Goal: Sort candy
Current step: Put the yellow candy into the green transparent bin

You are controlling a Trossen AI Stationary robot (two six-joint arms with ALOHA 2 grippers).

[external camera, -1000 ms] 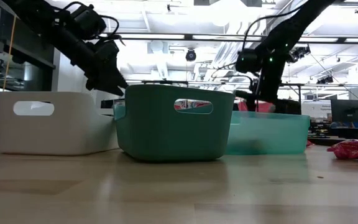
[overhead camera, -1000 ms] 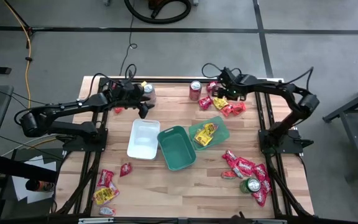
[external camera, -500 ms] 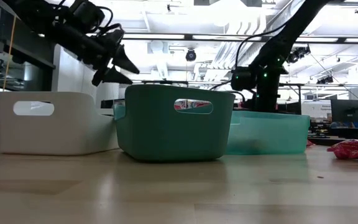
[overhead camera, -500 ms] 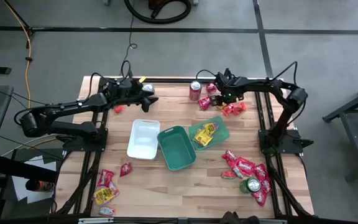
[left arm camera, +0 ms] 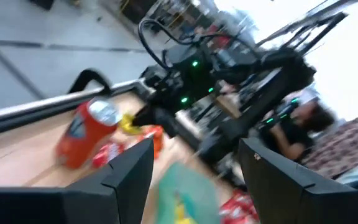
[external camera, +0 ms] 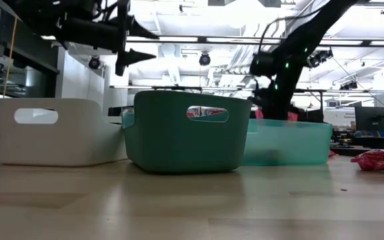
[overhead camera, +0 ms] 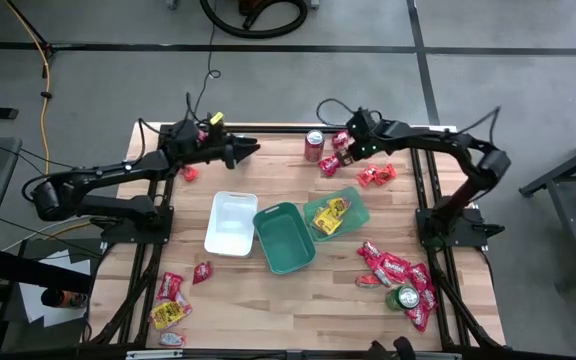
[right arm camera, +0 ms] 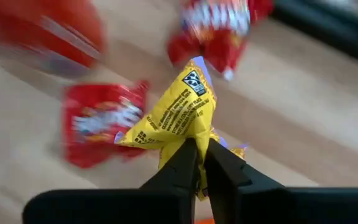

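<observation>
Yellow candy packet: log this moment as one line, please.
right pincer: shut on yellow candy packet, lifted | left pincer: open, empty, raised | red can: upright on table

Bright overhead light, blurred wrist views

No brand name, word or number can be read anywhere in these views. The crinkled yellow candy packet [right arm camera: 178,112] pinched in the right gripper [right arm camera: 202,163] carries a small black-and-white square emblem near its upper corner and lines of tiny black print along its lower fold, all too fine to make out. White lettering on the red wrapped packets [right arm camera: 98,121] is blurred beyond reading.
</observation>
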